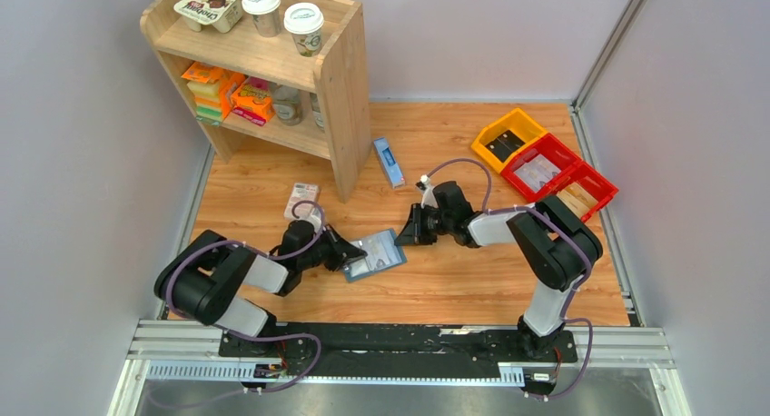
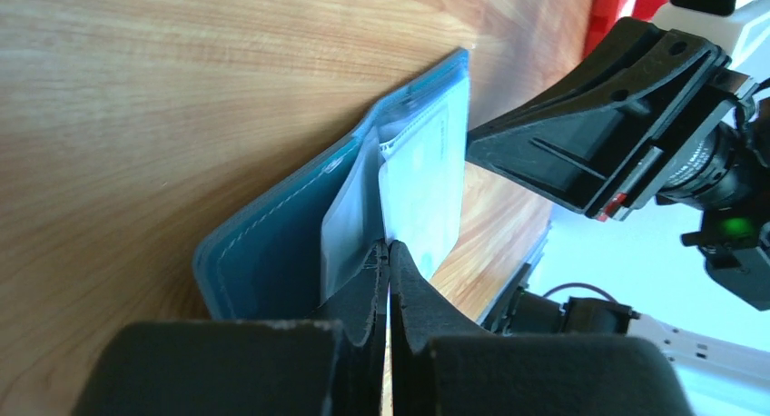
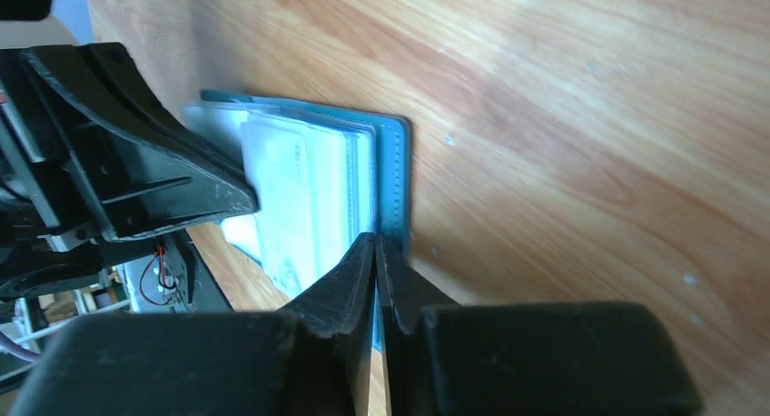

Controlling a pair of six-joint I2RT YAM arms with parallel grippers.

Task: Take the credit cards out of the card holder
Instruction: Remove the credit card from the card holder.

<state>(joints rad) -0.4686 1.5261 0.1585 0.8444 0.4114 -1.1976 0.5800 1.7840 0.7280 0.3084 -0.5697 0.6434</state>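
Observation:
The teal-blue card holder [image 1: 376,255] lies open on the wooden table between both arms. My left gripper [image 1: 352,252] is at its left edge. In the left wrist view my left gripper [image 2: 389,249] is shut on the edge of a pale credit card [image 2: 425,184] that stands in the card holder [image 2: 263,262], next to a clear pocket panel [image 2: 348,221]. My right gripper [image 1: 406,235] is at the holder's right end. In the right wrist view my right gripper [image 3: 375,243] is shut on the teal stitched edge of the card holder [image 3: 396,175], with pale cards [image 3: 304,193] beside it.
A wooden shelf [image 1: 338,89] with cups and packs stands at the back left. A narrow blue-and-white box [image 1: 389,162] and a pink-and-white pack [image 1: 301,200] lie near it. Yellow [image 1: 488,136] and red bins [image 1: 565,158] sit at the back right.

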